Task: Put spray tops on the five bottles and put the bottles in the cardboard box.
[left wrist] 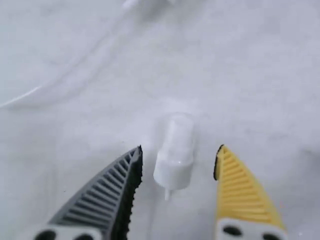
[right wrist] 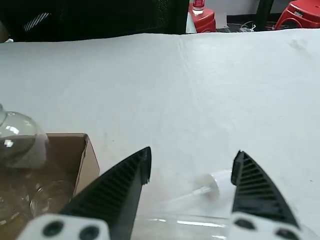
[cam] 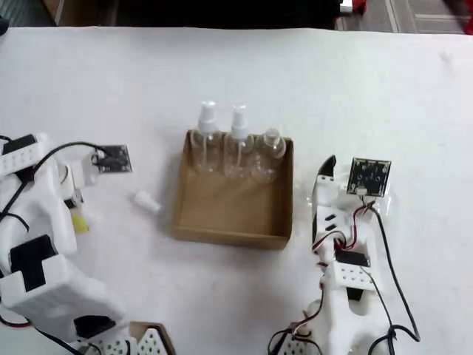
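Cardboard box (cam: 229,235) sits mid-table on the white cloth (cam: 384,81), open side up. 3 bottles stand inside along the far wall: bottle 1 (cam: 208,148) and bottle 2 (cam: 239,148) have spray tops on; bottle 3 (cam: 270,154) is nearest the R arm w/ a shorter, rounder top, and I can't tell if a sprayer is fitted. L gripper (left wrist: 179,148): jaws released and spread, grey finger one side, yellow finger the other, low over the cloth. A white spray top (left wrist: 174,160) lies flat on the cloth betw. the two tips, touching neither. High view also shows a small white piece (cam: 145,200) on the cloth betw. the L arm and the box's side wall, near the box but apart from it; can't confirm it is the same top. R gripper (right wrist: 192,155): black jaws released and wide, gripping nothing, hanging over the cloth just beside the box's other side wall. Below it a clear bottle (right wrist: 185,222) lies on its side. A spray head w/ thin tube (right wrist: 212,181) lies close by; can't tell if joined to that bottle.
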Controlling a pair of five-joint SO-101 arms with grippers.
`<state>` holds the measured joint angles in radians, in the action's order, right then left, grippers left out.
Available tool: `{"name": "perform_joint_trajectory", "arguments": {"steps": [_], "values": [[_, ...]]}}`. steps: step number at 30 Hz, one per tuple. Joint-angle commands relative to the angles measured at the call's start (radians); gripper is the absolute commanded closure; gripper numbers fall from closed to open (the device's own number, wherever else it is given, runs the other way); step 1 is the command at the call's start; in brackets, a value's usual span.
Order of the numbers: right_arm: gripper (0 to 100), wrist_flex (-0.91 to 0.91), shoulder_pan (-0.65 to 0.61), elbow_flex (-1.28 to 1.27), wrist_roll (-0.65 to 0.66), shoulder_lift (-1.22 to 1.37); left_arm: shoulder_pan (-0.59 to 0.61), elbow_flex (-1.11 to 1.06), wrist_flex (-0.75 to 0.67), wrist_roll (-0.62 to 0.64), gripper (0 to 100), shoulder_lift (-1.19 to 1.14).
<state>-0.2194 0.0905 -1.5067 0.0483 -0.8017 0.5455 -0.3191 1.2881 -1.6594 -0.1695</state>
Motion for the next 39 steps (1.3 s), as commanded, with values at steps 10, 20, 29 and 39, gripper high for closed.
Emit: {"name": "perform_joint_trajectory", "arguments": {"steps": [10, 20, 29, 39], "values": [[76.2, -0.022, -0.004, 0.011, 0.015, -0.018, -0.082, 0.052, -0.063, 0.075, 78, -0.122], [76.2, -0.022, -0.004, 0.011, 0.015, -0.018, -0.09, 0.058, -0.063, 0.072, 86, -0.131], [76.2, -0.022, -0.004, 0.012, 0.015, -0.018, -0.099, 0.107, 0.009, 0.08, 92, -0.114], [76.2, -0.022, -0.001, 0.012, 0.015, -0.018, -0.122, 0.27, 0.341, 0.153, 97, 0.136]]}}
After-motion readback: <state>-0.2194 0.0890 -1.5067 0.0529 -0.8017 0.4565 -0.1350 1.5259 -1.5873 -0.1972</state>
